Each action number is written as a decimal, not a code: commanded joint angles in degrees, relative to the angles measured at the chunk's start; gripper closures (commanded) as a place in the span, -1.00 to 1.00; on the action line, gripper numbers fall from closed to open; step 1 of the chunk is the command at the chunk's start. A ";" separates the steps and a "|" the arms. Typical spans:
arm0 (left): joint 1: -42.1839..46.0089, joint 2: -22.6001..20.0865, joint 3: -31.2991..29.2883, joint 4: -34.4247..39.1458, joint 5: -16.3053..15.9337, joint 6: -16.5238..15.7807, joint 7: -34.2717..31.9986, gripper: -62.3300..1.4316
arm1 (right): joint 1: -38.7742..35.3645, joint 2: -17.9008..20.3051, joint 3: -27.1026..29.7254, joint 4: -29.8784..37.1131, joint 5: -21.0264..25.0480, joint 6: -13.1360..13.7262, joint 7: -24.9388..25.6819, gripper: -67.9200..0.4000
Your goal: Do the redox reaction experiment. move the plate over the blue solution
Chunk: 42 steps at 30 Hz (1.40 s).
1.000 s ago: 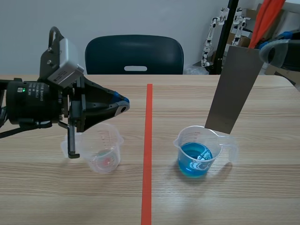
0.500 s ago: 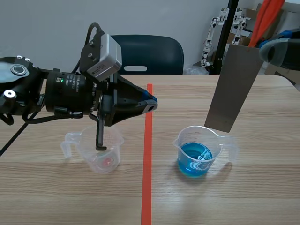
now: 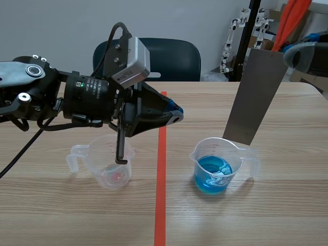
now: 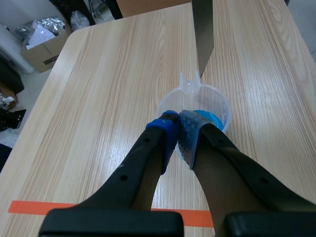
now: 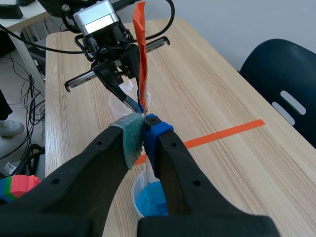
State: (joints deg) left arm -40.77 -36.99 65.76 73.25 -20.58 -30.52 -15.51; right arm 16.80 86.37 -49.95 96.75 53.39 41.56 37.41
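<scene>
A tall grey metal plate (image 3: 255,95) hangs tilted, its lower end just above the far rim of the clear beaker of blue solution (image 3: 216,171). My right gripper (image 3: 295,55) is shut on the plate's top at the upper right. In the right wrist view the plate (image 5: 141,54) stands edge-on between the fingers of the right gripper (image 5: 144,121), and the blue beaker (image 5: 150,199) lies below. My left gripper (image 3: 175,117) is shut on nothing, raised near the red tape line. In the left wrist view the left gripper (image 4: 177,122) points at the blue beaker (image 4: 217,101) and the plate's tip (image 4: 201,59).
A second clear beaker (image 3: 108,168) with pinkish residue stands under the left arm. A red tape line (image 3: 161,179) runs down the table's middle. A dark chair (image 3: 147,60) stands behind the table. Stands and boxes sit at the back right.
The left arm has swung to the right over the pinkish beaker, so its shut gripper has reached the tape line. The plate and right arm have kept still.
</scene>
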 commanded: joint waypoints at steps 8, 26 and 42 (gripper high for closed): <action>-0.39 1.60 -0.09 0.98 -0.57 -1.25 -1.29 0.87 | 0.98 0.61 0.66 0.42 0.81 -0.20 1.29 0.97; -0.35 3.10 -0.09 0.63 -1.29 -1.20 -1.33 0.87 | 0.98 0.61 0.66 0.42 -0.26 -0.20 1.36 0.97; -0.35 3.17 -0.09 -0.57 -1.88 -1.18 -1.36 0.87 | 1.11 0.61 0.66 0.42 -0.33 -1.68 1.51 0.97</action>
State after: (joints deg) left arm -40.77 -33.98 65.76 72.29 -21.30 -31.73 -15.73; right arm 16.80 86.37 -49.95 96.75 52.49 39.86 37.43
